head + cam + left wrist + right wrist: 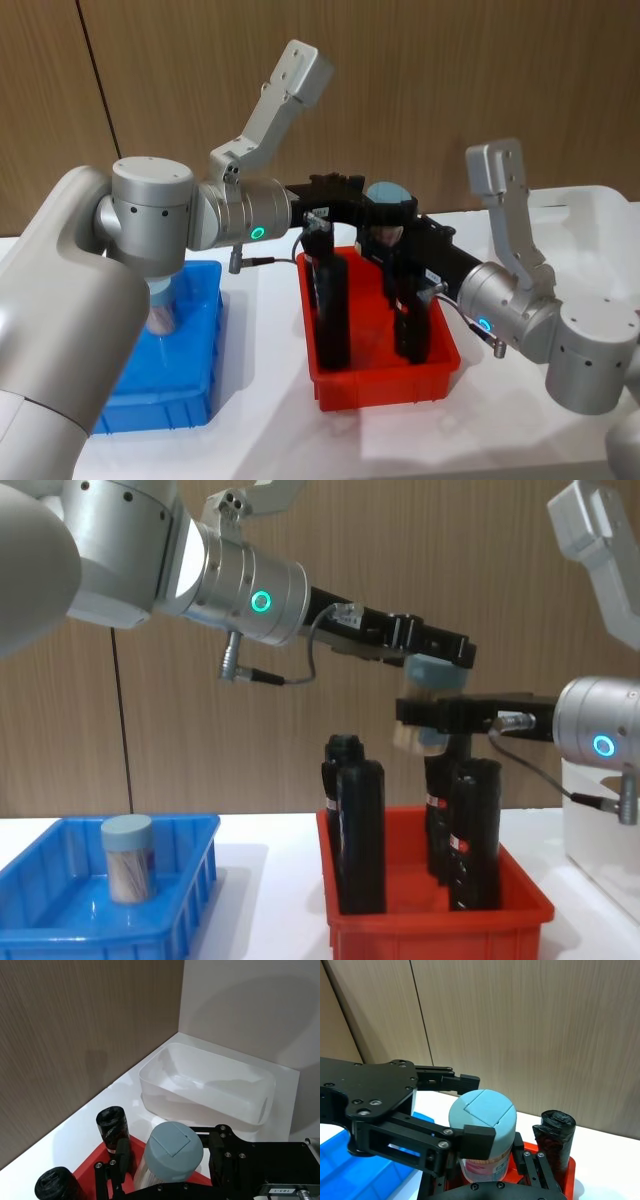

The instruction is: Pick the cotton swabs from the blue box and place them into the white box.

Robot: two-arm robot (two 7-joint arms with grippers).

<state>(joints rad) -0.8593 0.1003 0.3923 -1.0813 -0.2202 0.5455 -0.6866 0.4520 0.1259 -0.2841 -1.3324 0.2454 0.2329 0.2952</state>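
Note:
One tub of cotton swabs (420,738), clear with a pale blue lid (482,1112), hangs in the air above the red bin. My left gripper (436,652) reaches in from the left and is open at the lid. My right gripper (428,712) comes from the right, its fingers closed on the tub's body just under the lid. A second tub of cotton swabs (128,858) stands upright in the blue box (60,925) at the left. The white box (210,1085) sits at the far right of the table (600,215).
The red bin (440,925) in the middle holds tall black bottles (360,820) (470,820) standing right below both grippers. A wooden wall runs behind the table. Bare white tabletop (262,350) lies between the blue box and the red bin.

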